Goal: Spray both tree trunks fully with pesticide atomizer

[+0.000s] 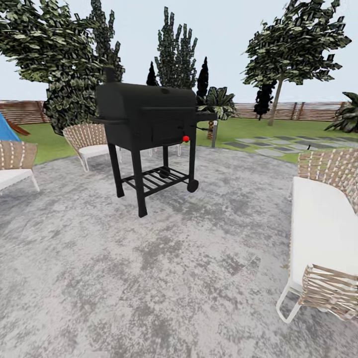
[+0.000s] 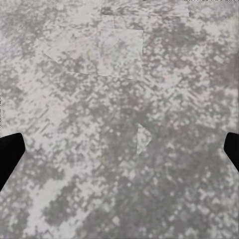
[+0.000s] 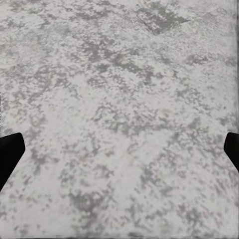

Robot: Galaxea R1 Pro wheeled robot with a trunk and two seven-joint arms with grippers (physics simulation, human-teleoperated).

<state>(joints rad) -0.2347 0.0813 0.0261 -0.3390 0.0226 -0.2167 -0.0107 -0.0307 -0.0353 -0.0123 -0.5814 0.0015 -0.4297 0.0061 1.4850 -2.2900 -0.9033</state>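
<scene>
Evidently the robot is in transit: each wrist camera looks down on mottled grey paving [image 2: 119, 99], and both the left gripper [image 2: 119, 149] and the right gripper [image 3: 119, 149] hang idle over it with jaws spread wide, holding nothing. Nearest the black grill [image 1: 149, 119], which serves as landmark, bare paving lies open in front — ample room for the base. Right of the grill a white lounger [image 1: 323, 233] narrows that side; left of it two woven chairs [image 1: 89, 139] crowd the edge. Beyond the grill the lawn [image 1: 248, 129] opens toward the fence [image 1: 298, 110], where a pale-trunked tree [image 1: 275, 102] stands — probably one target. No atomizer can be made out.
</scene>
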